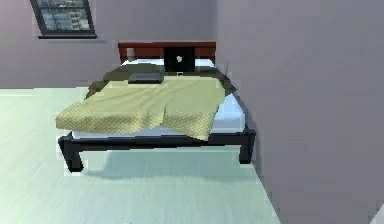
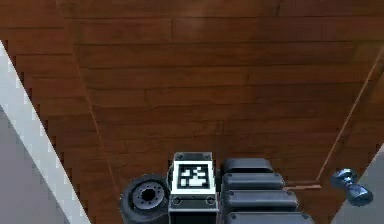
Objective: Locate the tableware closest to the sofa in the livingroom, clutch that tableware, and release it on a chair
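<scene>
Wood panel (image 2: 200,80): standing close at 12 o'clock.
Gripper (image 2: 148,197): sitting at 6 o'clock, likely tucked for driving; grip, load: cannot tell.
Tableware: presumably waiting elsewhere; bed (image 1: 150,115) ahead is suggesting bedroom.

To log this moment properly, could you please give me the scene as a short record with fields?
bed: dark frame, yellow blanket, by the forward view's right wall
on bed: open laptop at the headboard, dark flat item beside it
window: forward view's upper left
arm side view: brown wood surface, small knob at right
tool: far end unclear; cannot tell whether it holds anything
</scene>
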